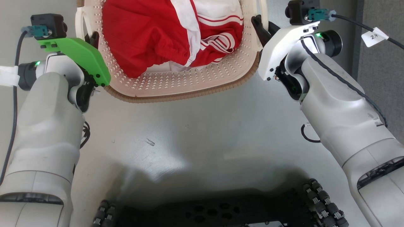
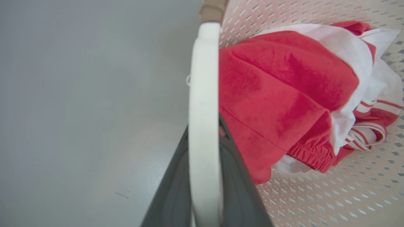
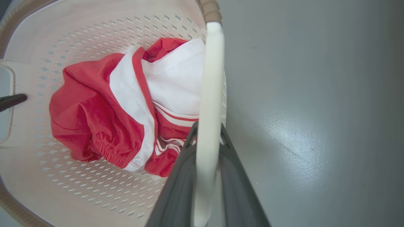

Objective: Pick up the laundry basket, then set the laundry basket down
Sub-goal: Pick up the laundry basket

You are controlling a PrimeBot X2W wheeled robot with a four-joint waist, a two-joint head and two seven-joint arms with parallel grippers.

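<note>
The laundry basket (image 1: pixel 189 85), cream and perforated with a brown rim, lies at the top centre of the head view, holding red and white clothes (image 1: pixel 164 34). My left gripper (image 1: pixel 93 38) is at its left side and my right gripper (image 1: pixel 259 26) at its right side. In the left wrist view, the two dark fingers of the left gripper (image 2: pixel 205 123) are shut on a white loop handle (image 2: pixel 204 94). The right wrist view shows the right gripper (image 3: pixel 206 126) shut on the other handle (image 3: pixel 212 78). I cannot tell whether the basket touches the floor.
Grey glossy floor (image 1: pixel 189 135) lies below the basket. My dark wheeled base (image 1: pixel 205 211) fills the bottom of the head view. A darker strip of flooring (image 1: pixel 378 69) runs along the right edge, crossed by a tagged cable (image 1: pixel 374 36).
</note>
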